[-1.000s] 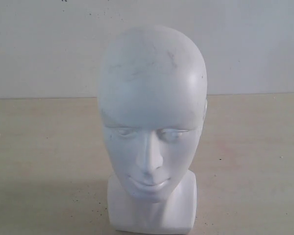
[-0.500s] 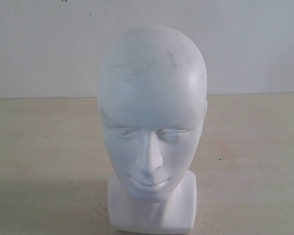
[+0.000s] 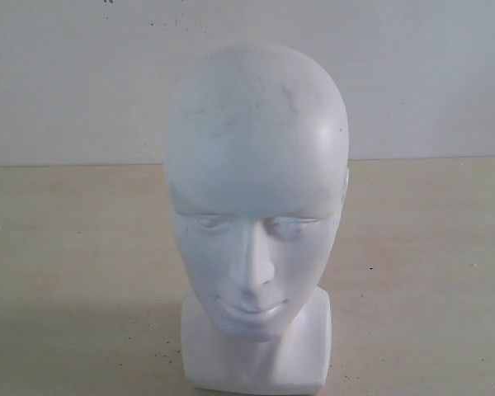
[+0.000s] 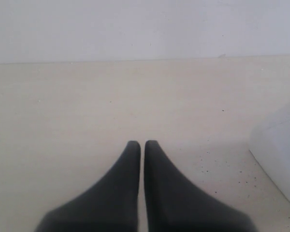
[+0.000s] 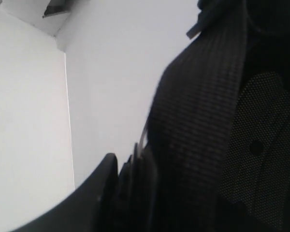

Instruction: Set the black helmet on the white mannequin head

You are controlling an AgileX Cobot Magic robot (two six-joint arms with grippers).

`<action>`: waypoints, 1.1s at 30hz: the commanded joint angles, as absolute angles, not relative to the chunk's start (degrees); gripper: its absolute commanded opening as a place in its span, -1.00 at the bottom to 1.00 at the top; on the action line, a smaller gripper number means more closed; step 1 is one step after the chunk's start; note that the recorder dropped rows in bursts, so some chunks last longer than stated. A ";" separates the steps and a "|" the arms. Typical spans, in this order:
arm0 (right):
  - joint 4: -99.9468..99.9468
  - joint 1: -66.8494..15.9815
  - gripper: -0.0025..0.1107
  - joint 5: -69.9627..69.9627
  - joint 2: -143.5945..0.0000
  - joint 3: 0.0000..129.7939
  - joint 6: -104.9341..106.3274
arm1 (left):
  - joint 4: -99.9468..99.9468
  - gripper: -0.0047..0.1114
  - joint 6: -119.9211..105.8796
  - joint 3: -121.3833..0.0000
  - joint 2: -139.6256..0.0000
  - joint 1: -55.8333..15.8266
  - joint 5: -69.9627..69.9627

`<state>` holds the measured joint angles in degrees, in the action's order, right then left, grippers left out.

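Observation:
The white mannequin head (image 3: 256, 190) stands upright on its blocky neck base at the middle of the exterior view, bare and facing the camera. Neither arm shows there. In the left wrist view my left gripper (image 4: 142, 144) is shut with nothing in it, low over the table, and a corner of the mannequin head's base (image 4: 280, 150) lies off to one side of it. In the right wrist view my right gripper (image 5: 130, 164) is shut on the rim of the black helmet (image 5: 203, 121), whose woven strap and padded lining fill the frame. Its second finger is hidden behind the helmet.
The pale wooden table (image 3: 74, 247) runs back to a white wall (image 3: 66, 74). Behind the helmet, the right wrist view shows only a white wall corner (image 5: 65, 96) and the ceiling.

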<state>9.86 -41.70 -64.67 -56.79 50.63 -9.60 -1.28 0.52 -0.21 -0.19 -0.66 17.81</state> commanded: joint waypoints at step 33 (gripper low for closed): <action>-1.91 -41.63 -0.96 -69.96 -65.86 51.54 -50.28 | -1.69 -0.84 0.44 0.00 0.00 -0.59 17.60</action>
